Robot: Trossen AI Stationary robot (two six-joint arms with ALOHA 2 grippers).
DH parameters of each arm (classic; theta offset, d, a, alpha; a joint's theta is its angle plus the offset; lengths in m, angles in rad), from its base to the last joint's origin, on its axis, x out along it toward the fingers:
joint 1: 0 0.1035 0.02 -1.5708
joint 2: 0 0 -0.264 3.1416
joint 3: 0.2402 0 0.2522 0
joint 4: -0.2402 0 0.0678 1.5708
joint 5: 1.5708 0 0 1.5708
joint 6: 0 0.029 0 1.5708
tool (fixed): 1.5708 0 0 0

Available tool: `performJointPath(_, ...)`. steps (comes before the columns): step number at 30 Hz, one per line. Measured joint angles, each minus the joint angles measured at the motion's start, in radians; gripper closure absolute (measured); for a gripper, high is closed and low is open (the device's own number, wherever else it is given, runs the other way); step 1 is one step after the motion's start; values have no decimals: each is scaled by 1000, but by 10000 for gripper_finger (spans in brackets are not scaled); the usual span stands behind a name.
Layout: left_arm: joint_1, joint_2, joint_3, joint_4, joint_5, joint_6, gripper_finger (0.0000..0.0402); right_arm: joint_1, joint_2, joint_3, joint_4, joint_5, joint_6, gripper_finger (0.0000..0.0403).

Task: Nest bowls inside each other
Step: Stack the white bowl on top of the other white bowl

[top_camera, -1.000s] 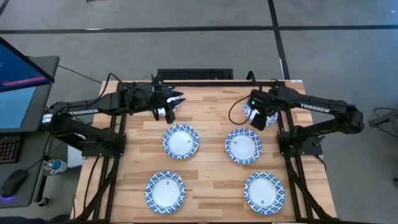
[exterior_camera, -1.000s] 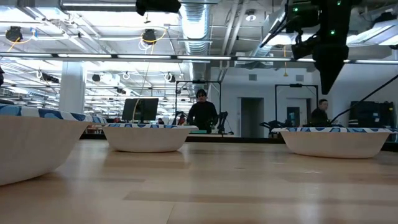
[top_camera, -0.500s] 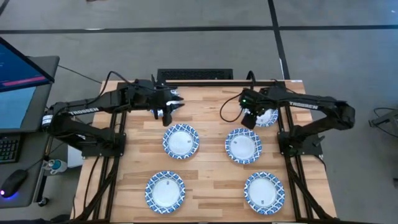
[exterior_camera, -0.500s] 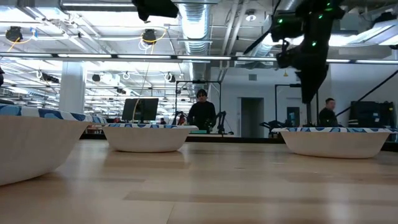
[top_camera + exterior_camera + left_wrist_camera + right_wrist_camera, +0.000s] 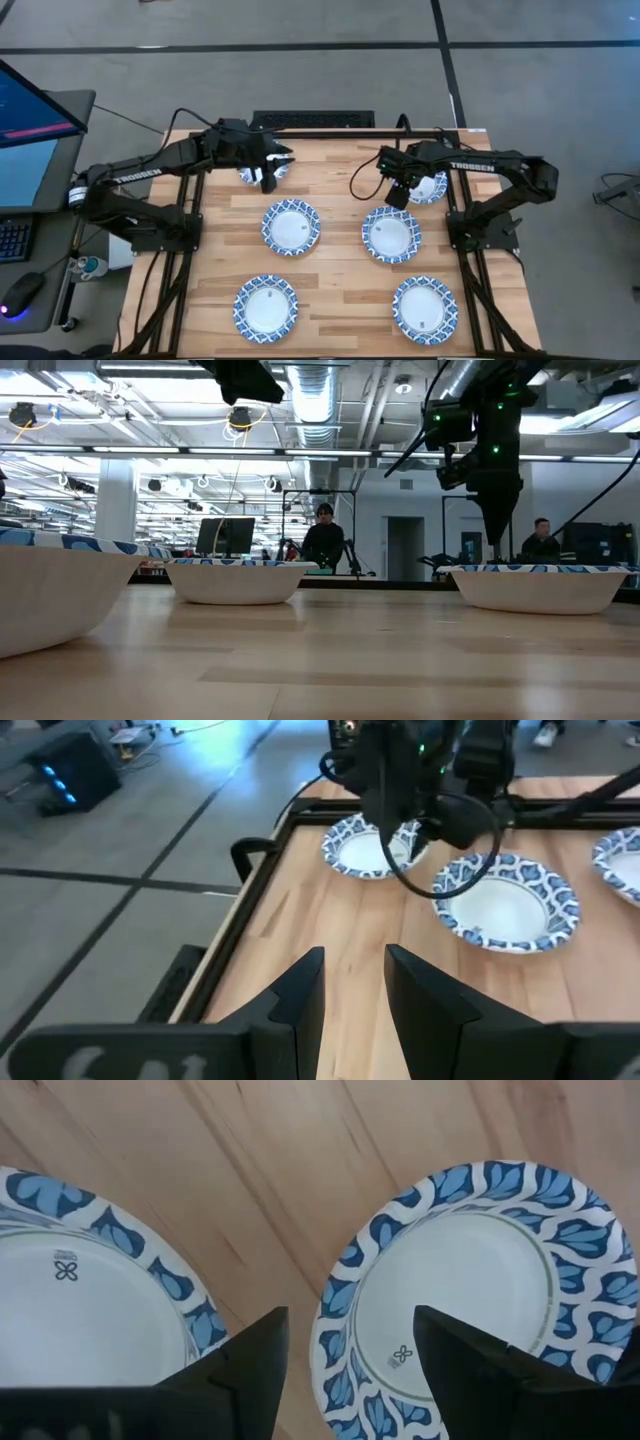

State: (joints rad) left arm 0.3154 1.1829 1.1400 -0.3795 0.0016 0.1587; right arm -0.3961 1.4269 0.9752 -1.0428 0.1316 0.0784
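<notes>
Blue-rimmed bowls (image 5: 291, 227) lie unnested on the table; both tools, left (image 5: 268, 172) and right (image 5: 396, 192), gape empty.

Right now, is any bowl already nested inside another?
No: in the high view each bowl sits alone on the table, such as the middle-left bowl and the middle-right bowl, none stacked.

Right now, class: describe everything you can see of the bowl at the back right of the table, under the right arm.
The back-right bowl is small, round and shallow, plate-like from above, with a plain white centre and a blue-and-white leaf-patterned rim. It looks like paper. It sits upright and empty on the wooden table, apart from the other bowls. The right gripper, open, hangs over its inner edge; no contact shows.
</notes>
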Motion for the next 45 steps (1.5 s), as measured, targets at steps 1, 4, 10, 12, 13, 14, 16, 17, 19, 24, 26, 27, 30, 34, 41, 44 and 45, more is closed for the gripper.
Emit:
performJointPath(1,5,10,0,-6,8,6,302,-2,0,0,0,0,0,164)
performJointPath(4,6,53,0,23,55,14,302,-14,0,0,-3,0,0,164)
performJointPath(10,6,134,0,114,130,-2,302,-52,0,0,-31,0,8,164)
performJointPath(12,6,144,0,126,127,1,302,-64,0,0,-32,-1,10,164)
performJointPath(13,6,146,0,123,125,4,302,-70,0,0,-29,-1,12,164)
performJointPath(14,6,146,0,121,125,6,302,-75,0,0,-23,-2,19,164)
performJointPath(16,6,145,0,137,125,11,302,-81,0,0,-12,-4,27,164)
performJointPath(17,6,144,0,141,125,11,302,-83,0,0,-9,-6,27,164)
performJointPath(19,8,141,0,148,126,5,302,-83,0,0,0,-25,27,164)
performJointPath(24,10,138,0,162,124,-5,302,-83,0,0,24,-52,28,164)
performJointPath(26,9,138,0,162,124,-5,302,-83,0,0,34,-53,32,164)
performJointPath(27,9,138,0,162,124,-5,302,-83,0,0,35,-52,38,164)
performJointPath(30,9,138,0,162,124,-11,302,-84,17,0,35,-53,63,164)
performJointPath(34,9,138,0,161,124,-13,302,-84,68,0,35,-56,71,164)
performJointPath(41,9,138,0,161,124,-14,302,-60,152,-1,42,-48,29,164)
performJointPath(44,9,138,0,161,124,-14,302,-64,173,-1,55,-45,29,164)
performJointPath(45,9,138,0,161,124,-14,302,-64,177,-1,63,-42,29,164)
